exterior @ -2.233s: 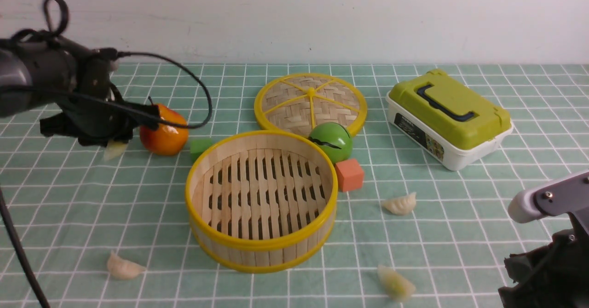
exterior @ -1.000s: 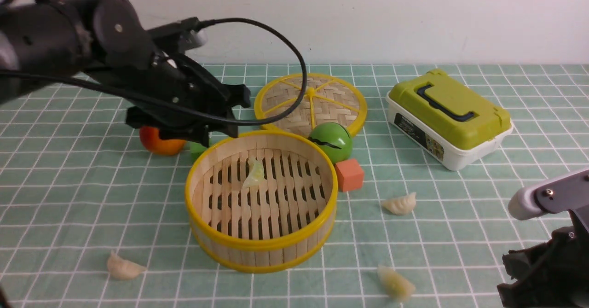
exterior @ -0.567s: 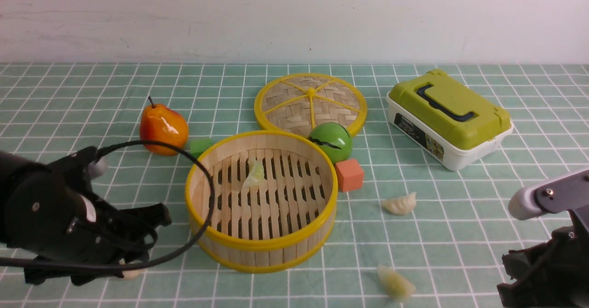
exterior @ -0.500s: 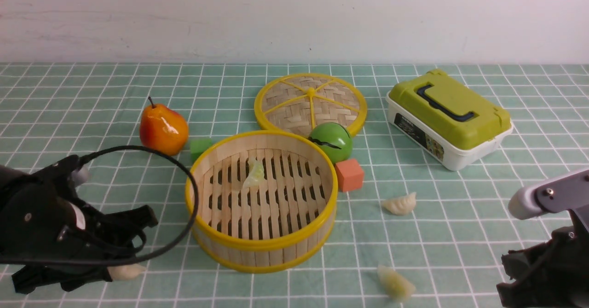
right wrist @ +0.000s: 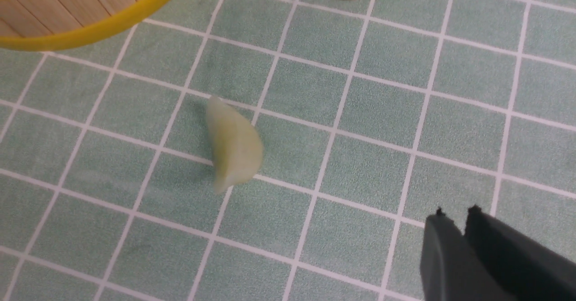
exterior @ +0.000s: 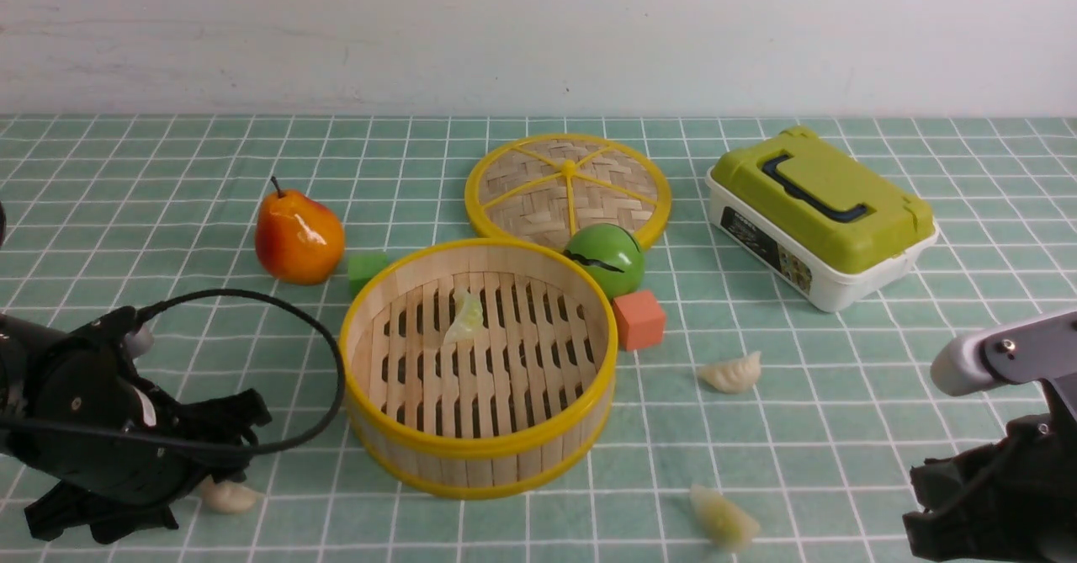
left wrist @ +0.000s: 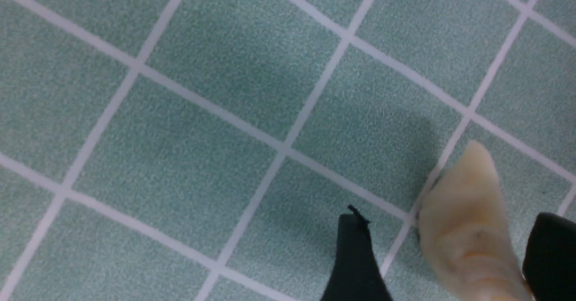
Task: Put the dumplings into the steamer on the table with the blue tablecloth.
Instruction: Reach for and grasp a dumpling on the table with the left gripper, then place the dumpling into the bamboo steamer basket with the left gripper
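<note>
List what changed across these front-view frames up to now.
The left gripper carried a dumpling from beside the pear to the steamer, dropped it inside, then swung down to the near-left dumpling, which its open jaws now straddle. The right gripper, the other two dumplings and the rest stayed put.

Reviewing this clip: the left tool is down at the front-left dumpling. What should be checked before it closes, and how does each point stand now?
1. The left tool is open: ok, its fingers stand apart.
2. The front-left dumpling lies between them: ok, though nearer one finger than the other.
3. The tool is low enough on that dumpling: cannot tell.
4. The steamer is uncovered, with room: ok; the lid lies behind it, one dumpling inside.
5. The right tool is out of the way: ok, shut, at the front right, away from the steamer.
</note>
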Robot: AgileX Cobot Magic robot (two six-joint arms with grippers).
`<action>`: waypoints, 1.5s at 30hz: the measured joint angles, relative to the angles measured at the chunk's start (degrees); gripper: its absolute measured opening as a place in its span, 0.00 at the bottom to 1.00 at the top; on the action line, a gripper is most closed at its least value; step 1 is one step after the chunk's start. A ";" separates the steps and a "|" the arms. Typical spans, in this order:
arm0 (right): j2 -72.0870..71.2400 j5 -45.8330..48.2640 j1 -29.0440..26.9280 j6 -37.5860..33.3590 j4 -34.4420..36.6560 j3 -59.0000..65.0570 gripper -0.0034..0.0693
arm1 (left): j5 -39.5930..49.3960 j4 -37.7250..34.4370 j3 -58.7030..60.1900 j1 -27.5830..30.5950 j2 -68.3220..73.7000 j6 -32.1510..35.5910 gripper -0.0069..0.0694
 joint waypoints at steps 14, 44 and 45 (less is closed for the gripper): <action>0.00 -0.05 0.00 0.00 0.00 0.00 0.16 | 9.19 -5.46 -11.77 0.00 -1.47 13.52 0.07; 0.00 -0.05 0.00 0.00 0.02 0.00 0.18 | 17.26 -7.98 -14.36 0.00 6.35 18.50 0.35; 0.00 -0.05 0.00 0.00 0.02 0.00 0.18 | 18.51 -10.14 -16.46 0.00 5.02 20.93 0.35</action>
